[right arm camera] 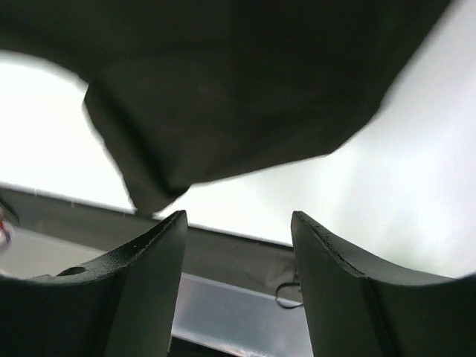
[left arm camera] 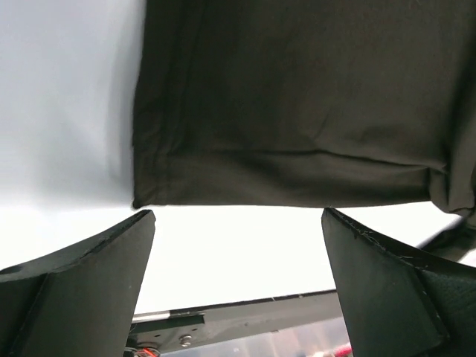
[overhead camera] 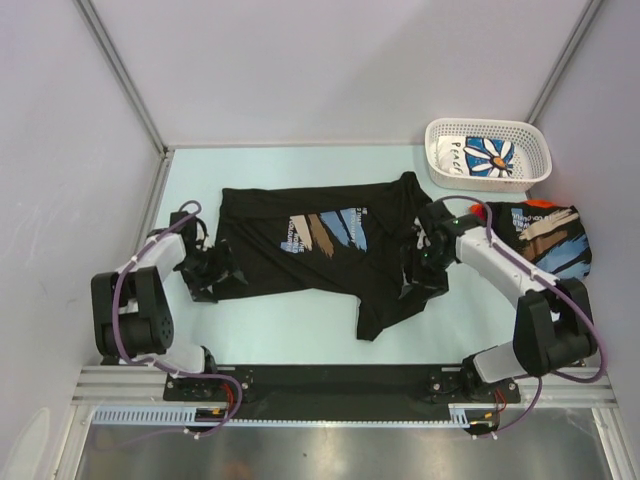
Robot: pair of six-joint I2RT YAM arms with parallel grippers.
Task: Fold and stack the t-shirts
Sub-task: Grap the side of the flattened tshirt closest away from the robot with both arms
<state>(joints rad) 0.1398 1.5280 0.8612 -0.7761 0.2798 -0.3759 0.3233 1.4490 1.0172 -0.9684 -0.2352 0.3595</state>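
A black t-shirt (overhead camera: 300,250) with a tan, light-blue and white print lies spread flat mid-table, one sleeve trailing toward the near edge. My left gripper (overhead camera: 222,275) sits at its left hem, open. In the left wrist view the hem (left arm camera: 297,186) lies just beyond the open left gripper (left arm camera: 238,214), nothing between the fingers. My right gripper (overhead camera: 420,275) hovers at the shirt's right side. The right wrist view shows a black cloth corner (right arm camera: 223,97) ahead of the open right gripper (right arm camera: 238,216). A folded black printed t-shirt (overhead camera: 548,240) rests on a red one (overhead camera: 553,205) at the right.
A white lattice basket (overhead camera: 535,140) at the back right holds a white t-shirt with a blue daisy print (overhead camera: 482,155). Grey walls close the left, back and right sides. A black rail (overhead camera: 330,380) runs along the near table edge.
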